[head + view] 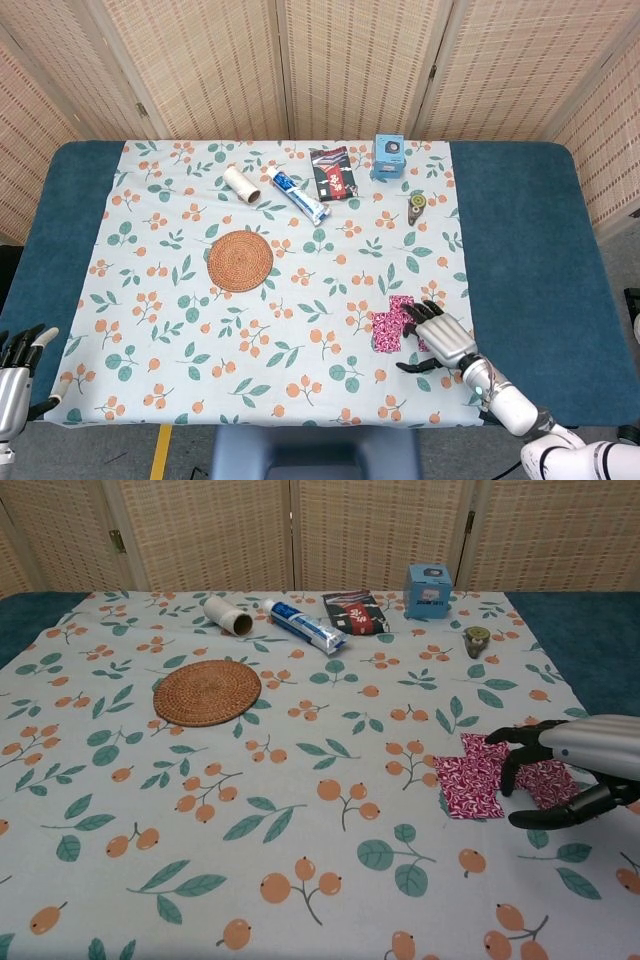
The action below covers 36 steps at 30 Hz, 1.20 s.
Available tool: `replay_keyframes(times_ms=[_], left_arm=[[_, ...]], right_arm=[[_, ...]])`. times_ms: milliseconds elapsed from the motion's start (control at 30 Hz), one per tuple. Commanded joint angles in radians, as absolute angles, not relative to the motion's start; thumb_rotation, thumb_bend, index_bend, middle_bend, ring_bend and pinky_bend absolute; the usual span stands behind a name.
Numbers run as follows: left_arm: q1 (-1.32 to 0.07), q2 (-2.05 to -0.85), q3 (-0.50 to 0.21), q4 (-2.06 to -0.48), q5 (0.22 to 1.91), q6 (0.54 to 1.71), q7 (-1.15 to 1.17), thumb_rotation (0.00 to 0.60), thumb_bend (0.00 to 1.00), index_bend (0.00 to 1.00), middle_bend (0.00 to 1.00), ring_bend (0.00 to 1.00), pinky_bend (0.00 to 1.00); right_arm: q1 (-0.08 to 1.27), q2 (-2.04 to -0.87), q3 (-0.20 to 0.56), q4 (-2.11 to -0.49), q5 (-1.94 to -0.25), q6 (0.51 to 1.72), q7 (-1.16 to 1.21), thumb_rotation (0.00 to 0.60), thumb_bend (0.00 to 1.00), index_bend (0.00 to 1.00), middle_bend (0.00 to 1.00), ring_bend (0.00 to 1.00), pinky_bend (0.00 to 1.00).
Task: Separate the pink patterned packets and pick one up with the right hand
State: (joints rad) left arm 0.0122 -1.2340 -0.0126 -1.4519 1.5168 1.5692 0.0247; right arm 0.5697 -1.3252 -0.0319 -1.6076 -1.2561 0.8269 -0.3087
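Observation:
Three pink patterned packets lie side by side on the floral cloth near the front right. The left packet (468, 786) lies flat and fully shown; in the head view it and the middle one read as one patch. The right packet (548, 781) is partly covered by my right hand (572, 768) (441, 340). That hand arches over the packets with its fingers spread, its dark fingertips (508, 777) at the seam between the middle and right ones and its thumb low beside the right packet. It holds nothing. My left hand (16, 372) hovers off the front left corner with its fingers apart.
A woven coaster (240, 260) lies left of centre. Along the back stand a small roll (240, 184), a toothpaste tube (298, 195), a dark packet (333, 172), a blue box (389, 157) and a small round tool (416, 206). The table's front edge (300, 420) runs well below the packets.

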Motion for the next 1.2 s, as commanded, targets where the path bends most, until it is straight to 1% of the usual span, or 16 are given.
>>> replay_keyframes(times_ms=[33, 700, 900, 967, 1033, 1200], left_arm=[[0.012, -1.234, -0.013, -1.451, 1.516, 1.569, 0.024, 0.6, 0.33, 0.2, 0.14, 0.15, 0.0], [0.018, -1.238, -0.013, -1.44, 1.506, 1.562, 0.019, 0.6, 0.33, 0.19, 0.14, 0.15, 0.0], [0.018, -1.237, -0.014, -1.438, 1.506, 1.563, 0.015, 0.6, 0.33, 0.19, 0.14, 0.15, 0.0], [0.019, -1.238, -0.015, -1.439, 1.507, 1.565, 0.014, 0.6, 0.33, 0.19, 0.14, 0.15, 0.0], [0.018, -1.239, -0.016, -1.439, 1.509, 1.567, 0.013, 0.6, 0.33, 0.19, 0.14, 0.15, 0.0], [0.012, -1.242, -0.015, -1.441, 1.515, 1.562, 0.018, 0.6, 0.33, 0.19, 0.14, 0.15, 0.0]], right_arm=[[0.578, -1.33, -0.022, -1.595, -1.244, 0.82, -0.308, 0.143, 0.27, 0.26, 0.06, 0.0, 0.0], [0.648, -1.369, 0.035, -1.527, -1.166, 0.779, -0.327, 0.145, 0.27, 0.26, 0.07, 0.0, 0.0], [0.639, -1.343, 0.035, -1.564, -1.185, 0.806, -0.302, 0.144, 0.27, 0.26, 0.07, 0.0, 0.0], [0.628, -1.324, 0.03, -1.585, -1.196, 0.825, -0.292, 0.155, 0.27, 0.26, 0.08, 0.0, 0.0], [0.61, -1.303, 0.023, -1.608, -1.214, 0.857, -0.286, 0.196, 0.27, 0.26, 0.08, 0.0, 0.0], [0.572, -1.267, 0.004, -1.647, -1.257, 0.911, -0.254, 0.256, 0.27, 0.26, 0.1, 0.0, 0.0]])
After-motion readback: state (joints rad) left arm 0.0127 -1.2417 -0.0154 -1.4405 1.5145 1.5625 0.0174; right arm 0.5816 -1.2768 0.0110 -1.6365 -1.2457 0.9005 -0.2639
